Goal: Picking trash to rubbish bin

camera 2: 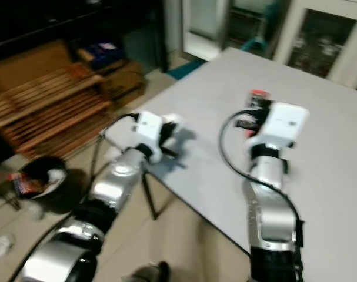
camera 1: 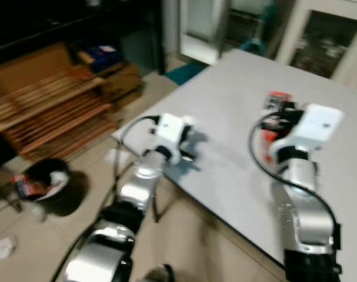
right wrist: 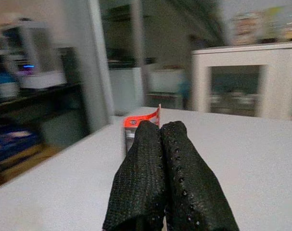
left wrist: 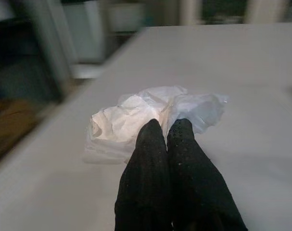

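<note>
Both grippers pinch trash over the grey table, the bin down on the floor.

The left gripper [left wrist: 165,127], near the table's [camera 1: 237,94] corner, is closed on a crumpled white paper [left wrist: 136,120]; the right gripper [right wrist: 160,130], further in, is clamped on a red wrapper [right wrist: 143,120]. The black rubbish bin [camera 1: 49,182] stands beyond the table's edge by wooden slats [camera 1: 49,111], litter inside. The wrist views show each pinch, blurred from the head.
</note>
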You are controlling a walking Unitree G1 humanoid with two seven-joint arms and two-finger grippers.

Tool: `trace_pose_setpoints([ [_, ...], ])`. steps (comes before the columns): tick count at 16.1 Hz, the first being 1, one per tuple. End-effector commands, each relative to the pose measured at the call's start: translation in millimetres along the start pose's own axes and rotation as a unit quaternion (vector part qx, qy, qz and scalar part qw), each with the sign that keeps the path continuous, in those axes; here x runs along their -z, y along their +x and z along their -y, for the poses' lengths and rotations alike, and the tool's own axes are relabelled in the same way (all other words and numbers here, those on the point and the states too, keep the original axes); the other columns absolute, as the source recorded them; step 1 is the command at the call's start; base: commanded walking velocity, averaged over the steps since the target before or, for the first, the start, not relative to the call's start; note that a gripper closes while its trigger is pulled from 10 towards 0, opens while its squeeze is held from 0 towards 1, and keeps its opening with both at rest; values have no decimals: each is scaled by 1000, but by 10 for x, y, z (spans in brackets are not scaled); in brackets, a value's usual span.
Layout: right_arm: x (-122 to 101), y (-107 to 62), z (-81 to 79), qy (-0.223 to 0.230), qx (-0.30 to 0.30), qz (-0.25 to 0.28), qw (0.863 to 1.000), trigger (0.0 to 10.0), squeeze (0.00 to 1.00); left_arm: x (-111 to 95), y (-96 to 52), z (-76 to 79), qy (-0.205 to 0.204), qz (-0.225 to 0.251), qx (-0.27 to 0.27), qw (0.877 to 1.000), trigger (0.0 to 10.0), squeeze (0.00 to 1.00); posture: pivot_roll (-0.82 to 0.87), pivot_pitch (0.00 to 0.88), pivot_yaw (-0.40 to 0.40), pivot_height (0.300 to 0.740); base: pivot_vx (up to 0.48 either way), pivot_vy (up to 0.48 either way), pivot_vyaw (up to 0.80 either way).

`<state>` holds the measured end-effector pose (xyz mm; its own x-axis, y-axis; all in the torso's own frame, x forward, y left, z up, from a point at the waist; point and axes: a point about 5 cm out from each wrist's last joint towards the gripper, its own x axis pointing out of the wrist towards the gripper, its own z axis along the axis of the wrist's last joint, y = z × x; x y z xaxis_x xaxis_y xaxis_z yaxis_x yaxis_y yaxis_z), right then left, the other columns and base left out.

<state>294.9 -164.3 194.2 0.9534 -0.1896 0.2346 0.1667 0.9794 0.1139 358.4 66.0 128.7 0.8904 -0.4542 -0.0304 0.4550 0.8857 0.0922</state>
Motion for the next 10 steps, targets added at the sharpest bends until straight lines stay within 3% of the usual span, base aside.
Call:
trace_pose_setpoints([
  [1, -21, 5, 36, -7, 5, 6, 1000, 10000, 0, -12, 21, 46, 2, 1, 3, 1000, 0, 0, 108, 77, 36, 740, 0, 0, 800],
  [10, -12, -11, 36, -6, 2, 3, 1000, 10000, 0, 15, 15, 61, 1, -3, 1, 1000, 0, 0, 101, 79, 30, 740, 0, 0, 800],
])
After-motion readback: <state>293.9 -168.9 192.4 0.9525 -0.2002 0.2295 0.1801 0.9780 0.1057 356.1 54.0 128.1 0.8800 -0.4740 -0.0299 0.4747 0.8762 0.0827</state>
